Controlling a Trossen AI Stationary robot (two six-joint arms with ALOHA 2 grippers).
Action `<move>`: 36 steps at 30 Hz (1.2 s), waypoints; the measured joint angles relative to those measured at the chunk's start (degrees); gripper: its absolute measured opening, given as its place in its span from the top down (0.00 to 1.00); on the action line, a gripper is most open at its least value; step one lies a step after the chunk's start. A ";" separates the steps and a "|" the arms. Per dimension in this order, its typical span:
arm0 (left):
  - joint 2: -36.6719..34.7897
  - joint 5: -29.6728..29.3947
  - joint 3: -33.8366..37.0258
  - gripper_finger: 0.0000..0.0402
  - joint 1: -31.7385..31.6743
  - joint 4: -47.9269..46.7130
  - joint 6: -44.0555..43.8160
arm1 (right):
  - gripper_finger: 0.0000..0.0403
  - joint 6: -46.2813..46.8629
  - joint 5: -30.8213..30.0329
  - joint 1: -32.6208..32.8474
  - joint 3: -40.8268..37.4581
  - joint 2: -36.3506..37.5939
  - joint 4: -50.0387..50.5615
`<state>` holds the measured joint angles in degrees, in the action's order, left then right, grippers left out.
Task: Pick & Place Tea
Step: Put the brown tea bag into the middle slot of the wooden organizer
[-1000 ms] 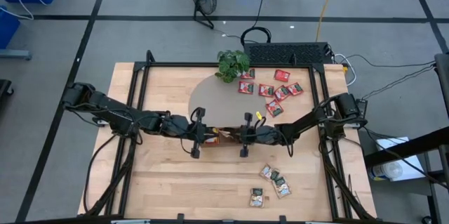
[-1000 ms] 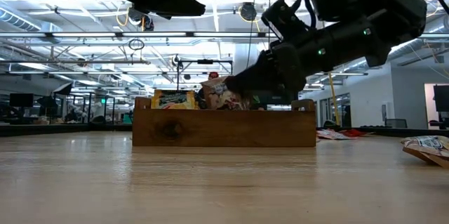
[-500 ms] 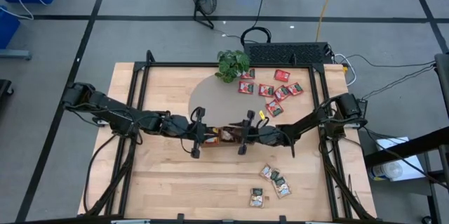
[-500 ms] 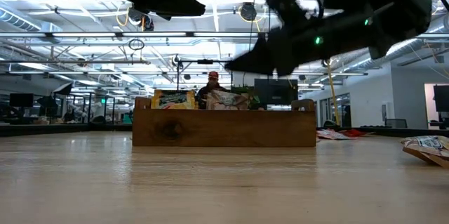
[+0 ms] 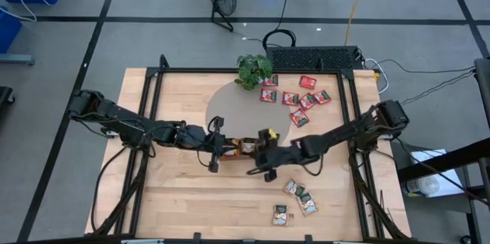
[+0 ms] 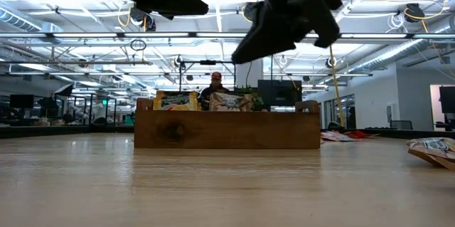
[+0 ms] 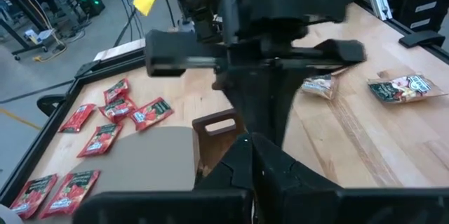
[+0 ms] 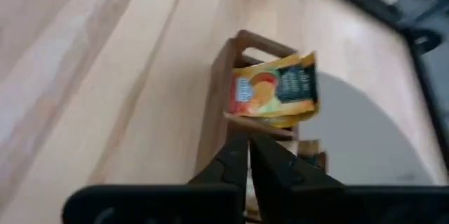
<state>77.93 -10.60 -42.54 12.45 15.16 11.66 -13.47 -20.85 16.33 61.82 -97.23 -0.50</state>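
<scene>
An orange-yellow tea packet (image 8: 275,90) stands upright in the wooden tray (image 6: 227,129), just ahead of the right gripper (image 8: 248,155), whose fingers are pressed together and hold nothing. Beige packets (image 5: 297,198) lie on the table (image 5: 184,198) near that gripper; red packets (image 5: 295,97) lie farther off, past the tray. The left gripper (image 7: 250,155), fingers also together and empty, hangs at the tray's other end.
</scene>
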 joint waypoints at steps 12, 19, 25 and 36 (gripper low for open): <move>0.00 -0.01 0.00 0.91 0.00 0.39 -0.39 | 1.00 1.85 5.03 -3.16 4.44 -7.79 4.97; 0.00 -0.01 0.00 0.95 0.00 0.59 -0.09 | 1.00 2.11 6.15 -4.59 4.53 -9.43 5.00; 0.00 -0.01 0.00 0.99 0.00 0.59 -0.15 | 1.00 1.92 7.46 -6.10 4.46 -11.53 5.11; 0.00 -0.01 0.00 0.90 0.00 1.02 -0.15 | 1.00 0.95 -3.78 -4.01 4.40 -12.16 4.11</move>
<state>77.93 -10.61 -42.54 12.45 16.19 11.51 -12.52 -24.62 12.32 66.22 -109.38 3.61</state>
